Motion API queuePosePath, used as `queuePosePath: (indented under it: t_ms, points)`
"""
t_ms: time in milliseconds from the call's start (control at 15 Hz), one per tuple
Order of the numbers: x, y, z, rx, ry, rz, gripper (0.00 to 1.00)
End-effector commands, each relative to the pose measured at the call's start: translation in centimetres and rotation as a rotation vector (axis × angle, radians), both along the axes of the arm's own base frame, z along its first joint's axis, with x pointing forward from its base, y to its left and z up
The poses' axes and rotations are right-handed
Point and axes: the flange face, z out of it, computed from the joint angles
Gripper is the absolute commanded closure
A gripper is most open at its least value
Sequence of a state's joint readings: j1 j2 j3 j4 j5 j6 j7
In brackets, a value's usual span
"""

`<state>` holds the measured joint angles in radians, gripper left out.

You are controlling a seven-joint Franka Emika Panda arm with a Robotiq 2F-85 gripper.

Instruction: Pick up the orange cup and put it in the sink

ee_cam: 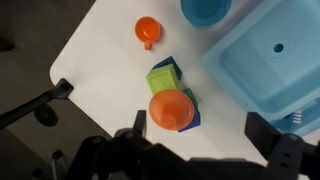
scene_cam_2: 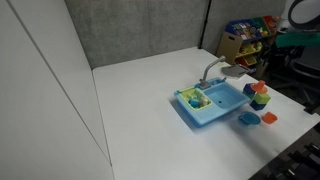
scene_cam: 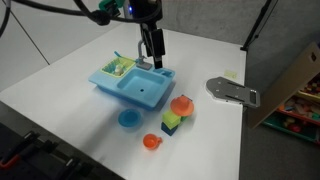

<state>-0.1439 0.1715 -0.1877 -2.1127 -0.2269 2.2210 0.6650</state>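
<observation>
The orange cup (scene_cam: 151,142) is a tiny reddish-orange cup standing on the white table in front of the sink. It also shows in the wrist view (ee_cam: 147,31) and in an exterior view (scene_cam_2: 269,117). The light-blue sink (scene_cam: 150,95) with its grey faucet sits mid-table; it shows too in an exterior view (scene_cam_2: 222,112) and in the wrist view (ee_cam: 262,70). My gripper (scene_cam: 152,55) hangs high above the table by the stacked blocks, beside the sink, well away from the cup. In the wrist view the gripper (ee_cam: 200,128) is open and empty.
A paler-orange round piece (ee_cam: 171,109) rests on green and blue blocks (ee_cam: 165,75) beside the sink. A blue round dish (scene_cam: 128,119) lies near the cup. A grey metal plate (scene_cam: 232,91) lies near the table edge. Toy shelves (scene_cam_2: 245,35) stand beyond the table.
</observation>
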Motion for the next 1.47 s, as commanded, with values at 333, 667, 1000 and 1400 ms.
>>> queuePosePath:
  t_ms: [333, 667, 1000, 1400]
  points:
    - [3.4, -3.5, -3.4, 0.098, -0.046, -0.082, 0.0]
    - [2.9, -7.0, -5.3, 0.103, -0.068, -0.153, 0.0]
    - [1.4, -11.0, -7.4, 0.058, -0.133, -0.224, 0.0]
    - [0.9, -13.2, -11.5, 0.068, -0.134, -0.295, 0.0]
